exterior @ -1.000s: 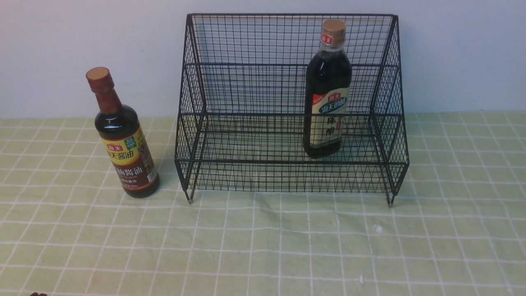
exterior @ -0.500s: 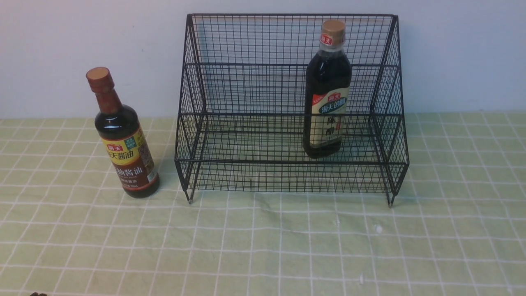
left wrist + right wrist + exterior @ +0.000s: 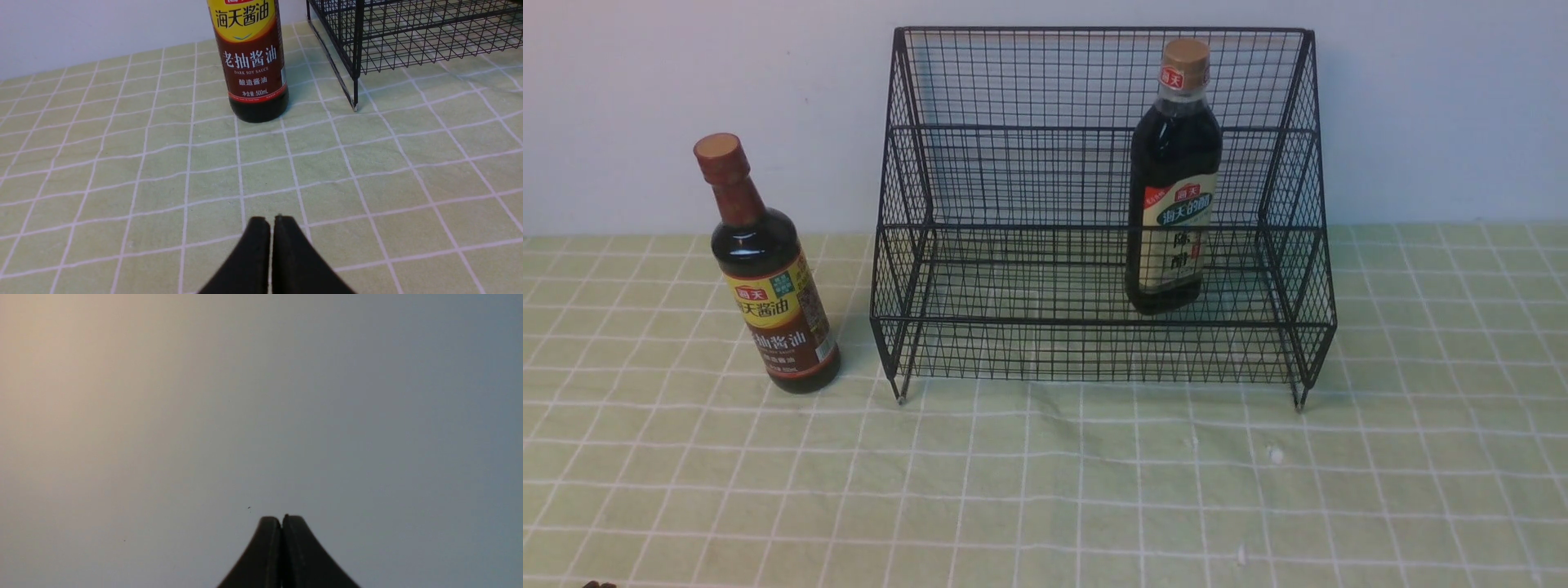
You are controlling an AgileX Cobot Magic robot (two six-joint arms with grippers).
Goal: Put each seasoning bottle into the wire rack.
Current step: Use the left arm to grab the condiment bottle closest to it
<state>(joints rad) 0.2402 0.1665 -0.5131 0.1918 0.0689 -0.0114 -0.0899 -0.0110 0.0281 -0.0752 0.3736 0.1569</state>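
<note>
The black wire rack [image 3: 1094, 343] stands at the back of the table. The tall bottle with tan cap and cream-green label [image 3: 1174, 180] stands upright inside it on the lower shelf, right side. The long-necked bottle with red-brown cap and yellow-brown label [image 3: 768, 278] stands upright on the cloth left of the rack; its lower body also shows in the left wrist view [image 3: 251, 61], beside the rack's corner leg [image 3: 355, 81]. My left gripper [image 3: 271, 220] is shut and empty, low over the cloth, well short of that bottle. My right gripper [image 3: 282, 518] is shut and empty, facing a blank surface.
A green checked cloth [image 3: 1045, 490] covers the table. A pale wall [image 3: 686, 82] rises right behind the rack and bottle. A dark bit of the left arm [image 3: 598, 584] shows at the front view's bottom left edge.
</note>
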